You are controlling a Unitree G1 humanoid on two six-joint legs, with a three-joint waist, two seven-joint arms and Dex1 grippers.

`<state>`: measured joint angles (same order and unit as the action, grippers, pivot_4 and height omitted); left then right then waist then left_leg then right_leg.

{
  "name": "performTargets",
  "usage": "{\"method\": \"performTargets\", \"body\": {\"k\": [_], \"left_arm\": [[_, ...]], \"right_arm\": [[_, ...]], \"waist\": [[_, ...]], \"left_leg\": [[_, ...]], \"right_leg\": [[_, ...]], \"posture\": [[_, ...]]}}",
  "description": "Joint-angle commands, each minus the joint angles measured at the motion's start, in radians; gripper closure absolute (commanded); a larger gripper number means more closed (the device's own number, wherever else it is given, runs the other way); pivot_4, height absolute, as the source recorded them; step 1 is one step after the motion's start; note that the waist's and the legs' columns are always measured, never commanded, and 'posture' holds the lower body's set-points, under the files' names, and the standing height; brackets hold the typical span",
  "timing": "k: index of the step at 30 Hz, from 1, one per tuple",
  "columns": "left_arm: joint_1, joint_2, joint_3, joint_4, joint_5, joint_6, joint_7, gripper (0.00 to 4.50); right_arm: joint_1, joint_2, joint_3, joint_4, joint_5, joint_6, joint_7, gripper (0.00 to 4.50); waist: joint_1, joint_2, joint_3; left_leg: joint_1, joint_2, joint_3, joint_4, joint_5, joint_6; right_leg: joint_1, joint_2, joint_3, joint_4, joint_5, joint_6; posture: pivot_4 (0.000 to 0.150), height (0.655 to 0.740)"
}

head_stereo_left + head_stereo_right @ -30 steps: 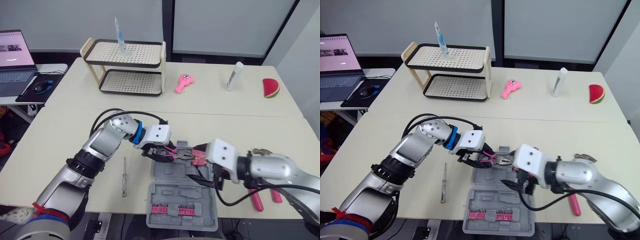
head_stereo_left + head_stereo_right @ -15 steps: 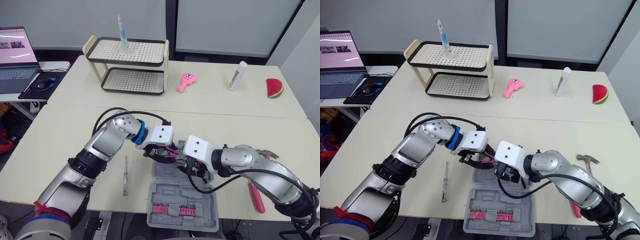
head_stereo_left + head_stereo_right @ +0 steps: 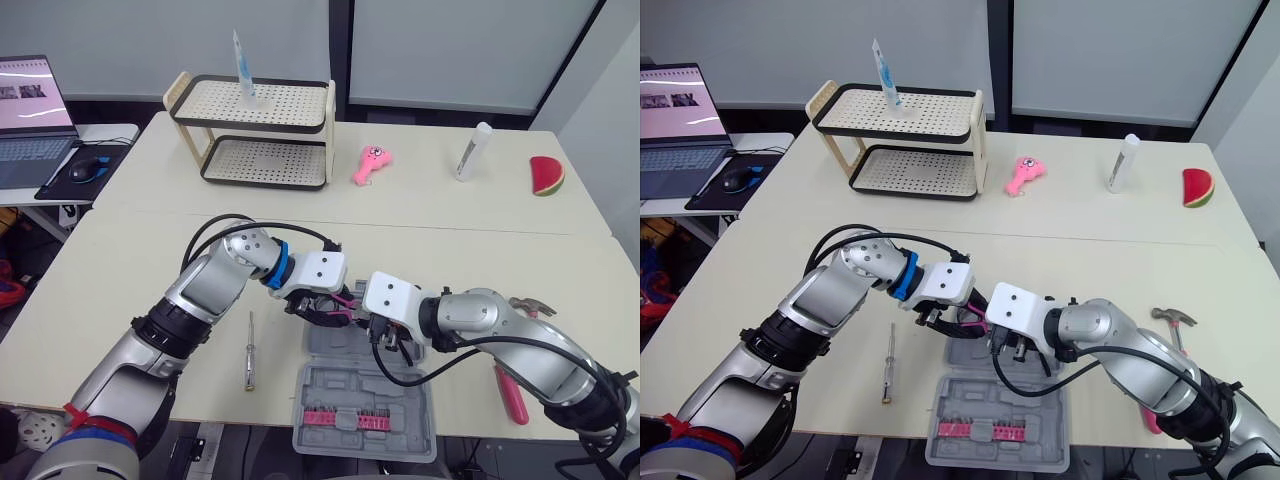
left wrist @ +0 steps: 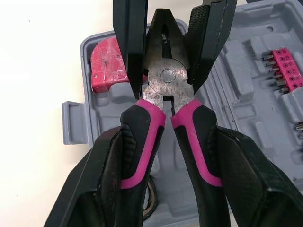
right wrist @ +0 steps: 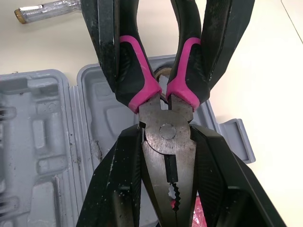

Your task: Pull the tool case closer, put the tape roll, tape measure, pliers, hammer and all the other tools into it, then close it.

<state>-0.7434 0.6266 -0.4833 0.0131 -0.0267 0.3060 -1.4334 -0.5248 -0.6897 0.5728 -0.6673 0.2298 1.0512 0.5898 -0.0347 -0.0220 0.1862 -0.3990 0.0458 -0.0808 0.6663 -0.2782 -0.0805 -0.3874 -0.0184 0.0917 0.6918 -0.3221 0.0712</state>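
Note:
The pink-and-black pliers hang just above the open grey tool case, which sits at the table's front edge. My left gripper is shut on the two handles. My right gripper faces it from the other end, and its fingers press both sides of the pliers' head at the pivot. A pink tape measure lies in a corner pocket of the case. A pink bit strip sits in the near half. A screwdriver lies left of the case and a hammer lies to its right.
At the back stand a two-tier perforated rack, a pink toy, a white tube and a watermelon slice. A laptop and mouse sit on a side table to the left.
My right gripper swung left from over the case's right side to the pliers' head and closed around it. The left gripper kept its hold on the handles.

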Motion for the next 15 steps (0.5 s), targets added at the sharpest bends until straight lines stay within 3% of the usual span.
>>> {"method": "performTargets", "body": {"k": [1, 5, 6, 15], "left_arm": [[0.006, 0.011, 0.020, -0.022, -0.022, 0.009, -0.014, 1.27], [0.014, 0.048, 0.073, 0.004, -0.058, -0.008, -0.029, 0.10], [0.020, 0.064, 0.094, 0.016, -0.073, -0.023, -0.039, 0.00], [0.208, 0.248, 0.313, 0.069, -0.234, -0.153, -0.151, 0.00]], "right_arm": [[-0.018, -0.007, -0.029, -0.024, -0.017, -0.034, 0.014, 3.26], [-0.006, -0.056, -0.061, -0.037, -0.020, -0.065, 0.056, 3.26], [-0.003, -0.077, -0.072, -0.042, -0.017, -0.078, 0.073, 3.26], [0.009, -0.288, -0.119, -0.030, -0.026, -0.256, 0.296, 3.26]], "waist": [[0.000, 0.000, 0.000], [0.000, 0.000, 0.000], [0.000, 0.000, 0.000], [-0.011, 0.000, 0.000]], "left_leg": [[0.000, 0.000, 0.000, 0.000, 0.000, 0.000], [0.000, 0.000, 0.000, 0.000, 0.000, 0.000], [0.000, 0.000, 0.000, 0.000, 0.000, 0.000], [0.000, 0.001, 0.000, 0.000, 0.000, 0.000]], "right_leg": [[0.000, 0.000, 0.000, 0.000, 0.000, 0.000], [0.000, 0.000, 0.000, 0.000, 0.000, 0.000], [0.000, 0.000, 0.000, 0.000, 0.000, 0.000], [-0.001, 0.000, 0.000, 0.002, 0.000, -0.001]], "posture": [[0.150, 0.7350], [0.150, 0.7350], [0.150, 0.7350], [0.150, 0.7350]]}}
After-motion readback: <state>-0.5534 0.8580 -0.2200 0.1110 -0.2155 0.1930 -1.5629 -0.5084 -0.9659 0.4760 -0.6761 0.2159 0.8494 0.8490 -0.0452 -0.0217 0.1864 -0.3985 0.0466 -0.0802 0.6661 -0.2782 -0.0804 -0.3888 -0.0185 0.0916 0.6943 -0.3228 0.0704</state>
